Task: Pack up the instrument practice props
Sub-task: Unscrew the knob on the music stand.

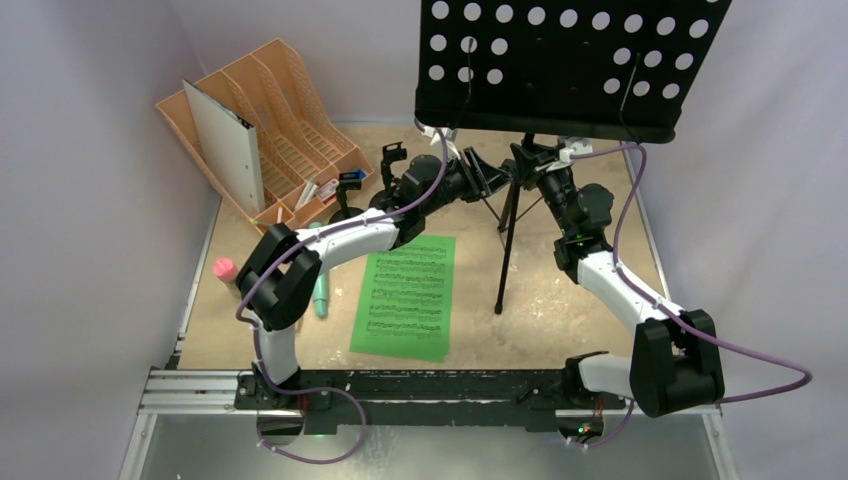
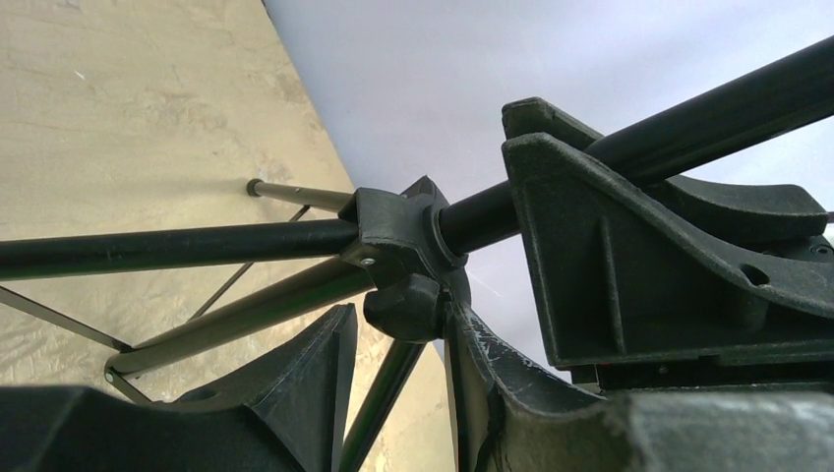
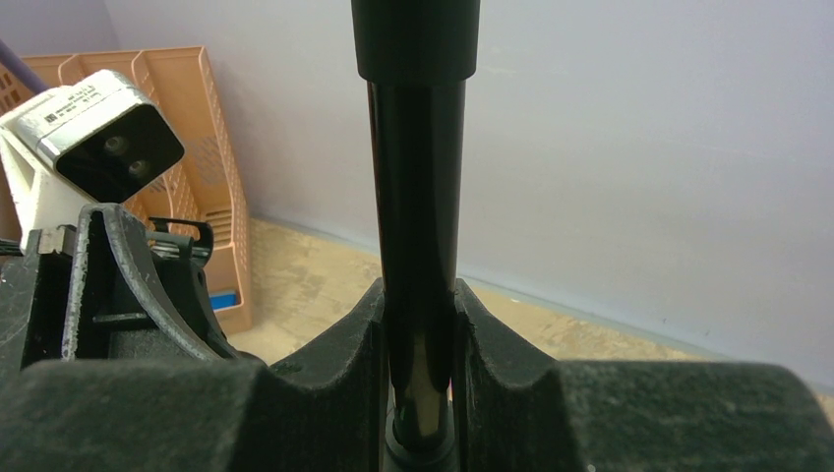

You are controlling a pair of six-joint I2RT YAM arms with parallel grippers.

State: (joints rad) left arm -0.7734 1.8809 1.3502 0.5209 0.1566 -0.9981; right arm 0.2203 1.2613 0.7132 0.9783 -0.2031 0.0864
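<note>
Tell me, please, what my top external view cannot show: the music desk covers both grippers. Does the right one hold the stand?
Observer: Yes. In the right wrist view the right gripper is shut on the tripod pole, which stands upright between its jaws.
Operator: And the left gripper?
Observer: The left gripper is open around the small knob at the leg hub; a gap shows beside one jaw.
Operator: Are the legs folded?
Observer: No. The left wrist view shows the legs spread out from the hub.
</note>
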